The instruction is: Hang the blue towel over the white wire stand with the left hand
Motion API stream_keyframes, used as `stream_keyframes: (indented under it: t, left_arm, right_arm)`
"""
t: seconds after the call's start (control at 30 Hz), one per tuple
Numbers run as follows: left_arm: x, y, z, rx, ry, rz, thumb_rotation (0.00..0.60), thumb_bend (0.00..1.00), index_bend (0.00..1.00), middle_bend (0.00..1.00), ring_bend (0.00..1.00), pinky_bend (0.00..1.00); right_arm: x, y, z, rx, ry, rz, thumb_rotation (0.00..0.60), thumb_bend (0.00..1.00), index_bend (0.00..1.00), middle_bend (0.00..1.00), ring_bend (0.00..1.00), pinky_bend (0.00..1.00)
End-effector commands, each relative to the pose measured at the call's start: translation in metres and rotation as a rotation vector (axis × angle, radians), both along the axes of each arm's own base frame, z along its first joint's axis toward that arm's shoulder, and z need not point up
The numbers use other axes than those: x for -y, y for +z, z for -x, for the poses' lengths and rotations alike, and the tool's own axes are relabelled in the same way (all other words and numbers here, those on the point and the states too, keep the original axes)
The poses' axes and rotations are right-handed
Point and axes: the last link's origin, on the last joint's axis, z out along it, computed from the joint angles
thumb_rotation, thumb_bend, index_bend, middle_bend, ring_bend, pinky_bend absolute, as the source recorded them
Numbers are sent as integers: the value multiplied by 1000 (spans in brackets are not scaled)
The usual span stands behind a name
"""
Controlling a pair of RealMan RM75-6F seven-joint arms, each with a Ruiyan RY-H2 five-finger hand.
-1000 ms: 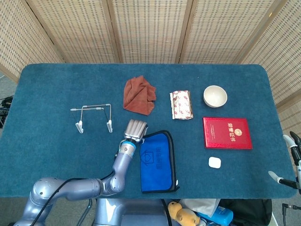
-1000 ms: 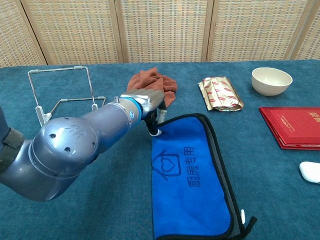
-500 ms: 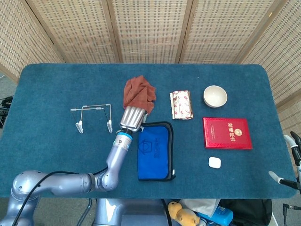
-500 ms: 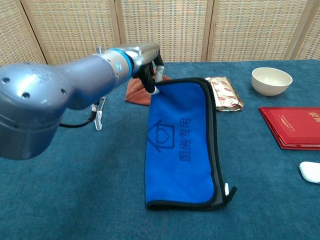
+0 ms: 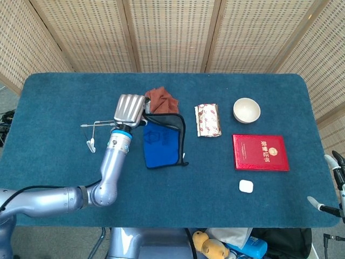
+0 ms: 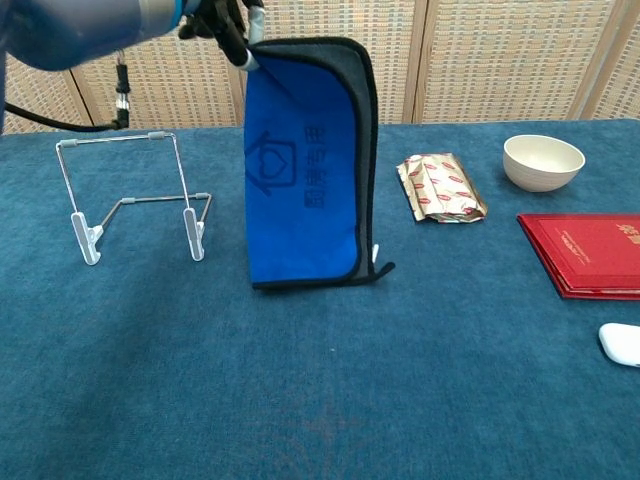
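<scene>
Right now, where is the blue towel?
In the chest view the blue towel hangs from the left hand, lifted above the table just right of the white wire stand, with the foil packet further right.

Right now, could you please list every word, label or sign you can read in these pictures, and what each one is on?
"厨房专用", beside a house-and-heart outline: on the blue towel hanging from the left hand.
Gold characters on the red booklet: too small to read.
Red print on the foil packet: too blurred to read.
</scene>
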Motion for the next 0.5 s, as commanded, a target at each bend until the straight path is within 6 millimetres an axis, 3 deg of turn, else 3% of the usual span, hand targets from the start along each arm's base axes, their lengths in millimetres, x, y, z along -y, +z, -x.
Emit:
stream_keyframes:
  t: [0.03,0.2,0.5]
  left_arm:
    - [-3,26,13,5,12,-36,600,635,793,840,871,833]
    - [-11,57,33,34,34,-78,600,633,792,840,871,833]
    - [-17,86,60,46,74,-100,600,633,794,841,871,832]
  right_arm:
    - [0,0,1,-2,-4,3,600,0,22,0,0,0]
    - [0,-1,0,-3,-1,5,600,0,22,0,0,0]
    - [-2,-4,-5,-12,9,3,600,0,23,0,0,0]
